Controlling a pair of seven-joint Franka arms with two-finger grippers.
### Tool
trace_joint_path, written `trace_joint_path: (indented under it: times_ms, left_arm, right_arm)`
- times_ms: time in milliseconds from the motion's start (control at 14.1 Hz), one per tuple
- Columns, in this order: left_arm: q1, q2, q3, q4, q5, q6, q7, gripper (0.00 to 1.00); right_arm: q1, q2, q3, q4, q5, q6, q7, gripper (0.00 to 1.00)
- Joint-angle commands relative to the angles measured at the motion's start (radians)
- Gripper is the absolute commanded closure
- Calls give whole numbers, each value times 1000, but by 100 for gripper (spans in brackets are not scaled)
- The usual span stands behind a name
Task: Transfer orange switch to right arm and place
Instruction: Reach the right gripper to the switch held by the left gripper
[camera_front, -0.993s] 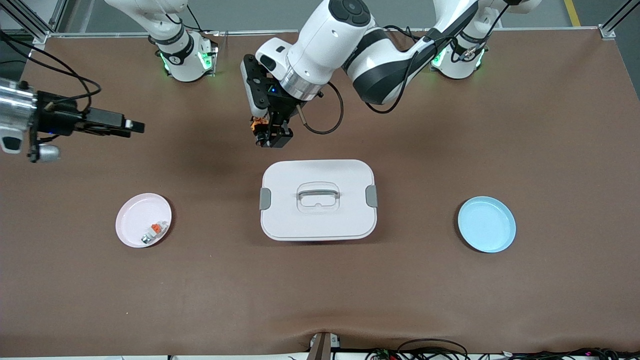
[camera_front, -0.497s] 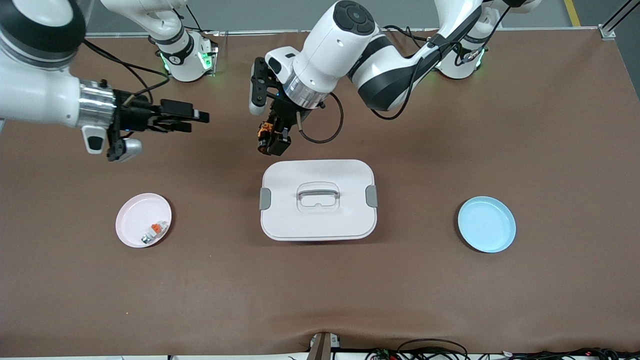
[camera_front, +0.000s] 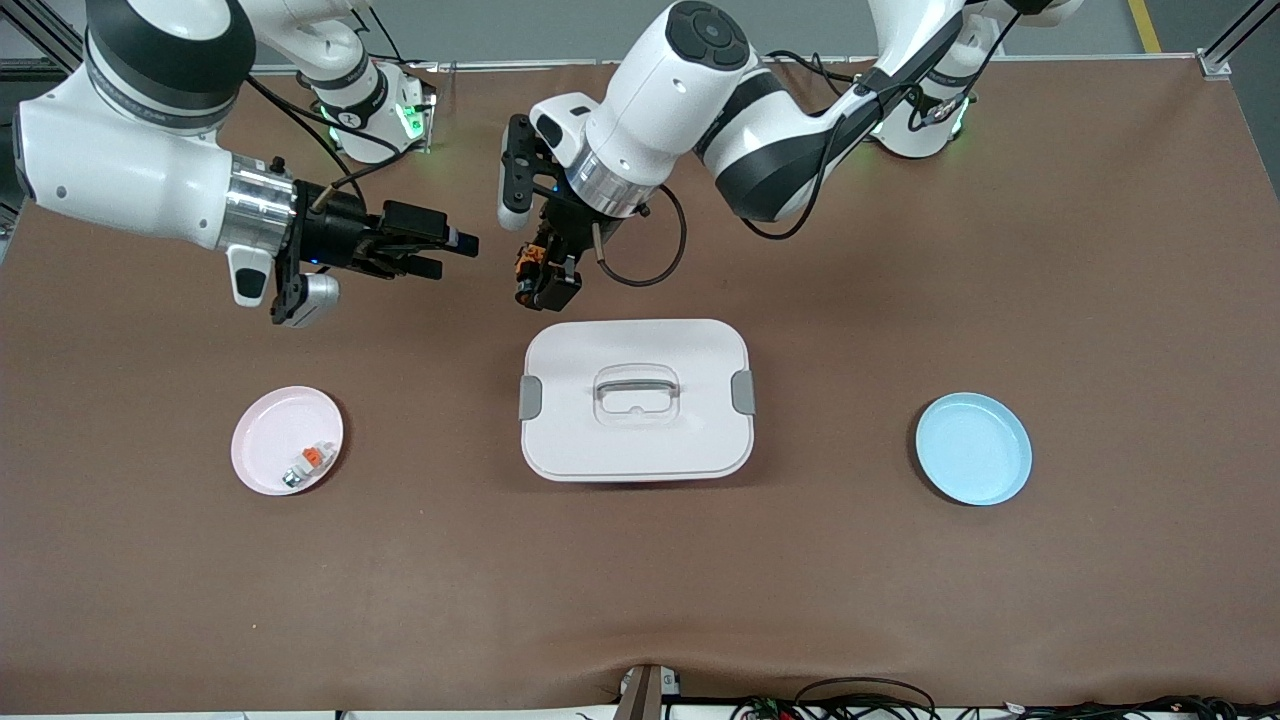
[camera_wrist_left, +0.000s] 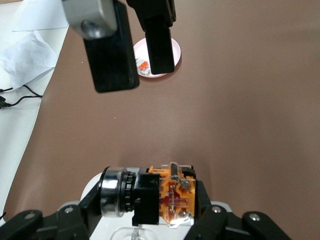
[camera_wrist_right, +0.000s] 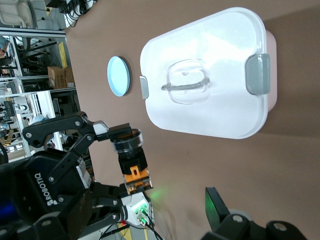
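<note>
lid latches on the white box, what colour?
Grey. One latch sits at each short end of the white box; clearest in the right wrist view.

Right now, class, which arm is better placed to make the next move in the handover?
The right. Its open claw hangs beside the orange switch, which the left claw holds shut above the table, so it only needs to close in and grasp.

Bright, even overhead lighting; soft faint shadows on matte brown table mat (camera_front: 900, 600); slight glare on glossy white lidded box (camera_wrist_right: 210, 55); close black gripper fingers (camera_wrist_left: 115, 60) blurred.
</note>
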Motion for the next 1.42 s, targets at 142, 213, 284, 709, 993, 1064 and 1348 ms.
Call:
trace_joint_path:
  times_ms: [142, 213, 284, 709, 993, 1064, 1348]
  left_arm:
    - [-4, 7, 1, 19, 9, -9, 6, 100]
    - [-4, 5, 1, 19, 9, -9, 5, 100]
    - [-6, 2, -1, 19, 6, -9, -6, 100]
    - [0, -1, -1, 18, 4, -9, -41, 100]
    - [-3, 1, 1, 16, 6, -9, -54, 100]
    - [-4, 1, 1, 16, 5, -8, -61, 100]
    - [-1, 1, 1, 14, 6, -8, -61, 100]
  right_arm:
    - [83, -29, -10, -58, 30, 134, 16, 0]
    - [102, -27, -10, -69, 30, 164, 16, 0]
    - [121, -24, -10, -77, 31, 195, 19, 0]
    - [136, -24, -10, -101, 30, 209, 13, 0]
    - [155, -10, -10, -101, 30, 244, 12, 0]
    - [161, -4, -10, -101, 30, 255, 13, 0]
    - [165, 13, -8, -95, 31, 263, 13, 0]
